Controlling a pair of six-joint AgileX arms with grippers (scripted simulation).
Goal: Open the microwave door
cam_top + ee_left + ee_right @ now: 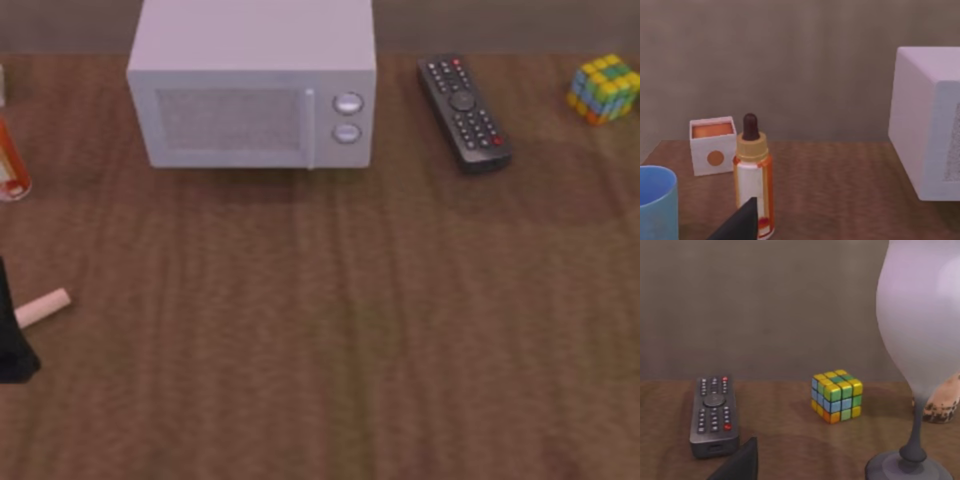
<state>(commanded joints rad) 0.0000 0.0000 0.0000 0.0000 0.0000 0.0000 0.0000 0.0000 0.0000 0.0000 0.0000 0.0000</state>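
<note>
White microwave (pixel 255 85), microwave door (pixel 232 122) shut.

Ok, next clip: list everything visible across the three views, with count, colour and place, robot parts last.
microwave: one, white, far side of table, left of centre
microwave door: one, white with grey mesh window, shut
remote: one, black, right of the microwave
puzzle cube: one, multicoloured, far right
dropper bottle: one, orange and white with a dark cap, far left edge
small box: one, white with orange, left wrist view, behind the bottle
cup: one, blue, left wrist view
goblet: one, pale, grey foot, right wrist view
speckled object: one, tan, behind the goblet
table: one, brown wood
left end effector: dark tip, near the bottle
right end effector: dark tip, near the remote
</note>
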